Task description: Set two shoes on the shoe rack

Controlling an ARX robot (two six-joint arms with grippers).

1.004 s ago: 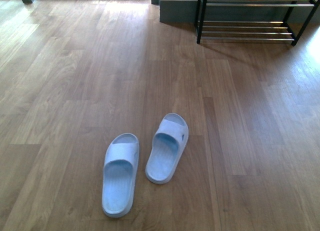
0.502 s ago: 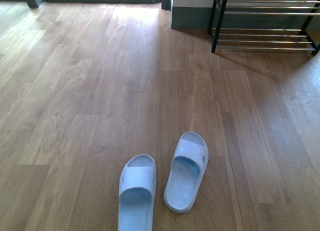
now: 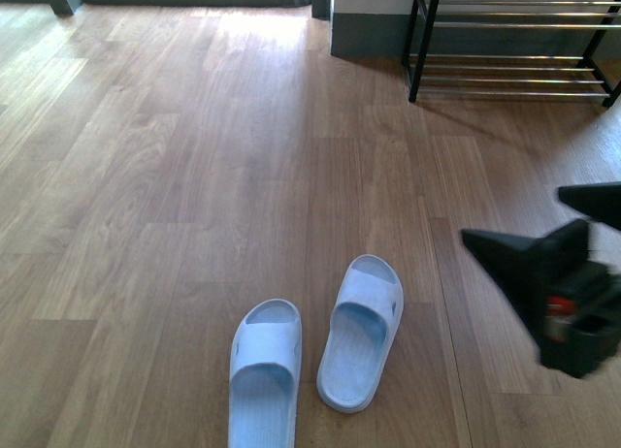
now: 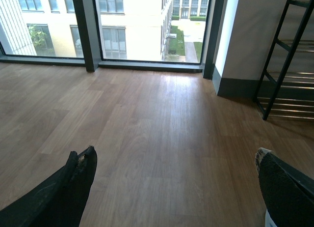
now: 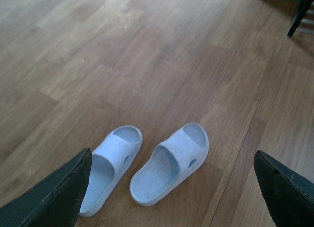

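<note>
While both pairs of jaws are spread wide, no shoe is pinched or touched by either of them. The right gripper (image 3: 514, 215) is seen in the front view as a blurred black shape at the right side. It is raised over the wooden floor (image 3: 175, 176) and kept apart from the left slipper (image 3: 264, 370) and the right slipper (image 3: 361, 332). In the right wrist view its two fingers (image 5: 59, 192) stand far from each other, and both slippers are seen on the floor between them, not touched. The left gripper (image 4: 175, 153) is shown only in the left wrist view, where bare floor is seen between its dark fingertips.

The two pale blue slippers are laid just beside each other, at the near edge of the floor in view, with the toes toward the far edge; the right one is turned a little.

The shoe rack (image 3: 419, 41) is placed at the far right corner of the floor, against the grey foot of the wall (image 3: 367, 31), well apart from the slippers. Only its lower silver rods (image 3: 514, 80) are seen.
</note>
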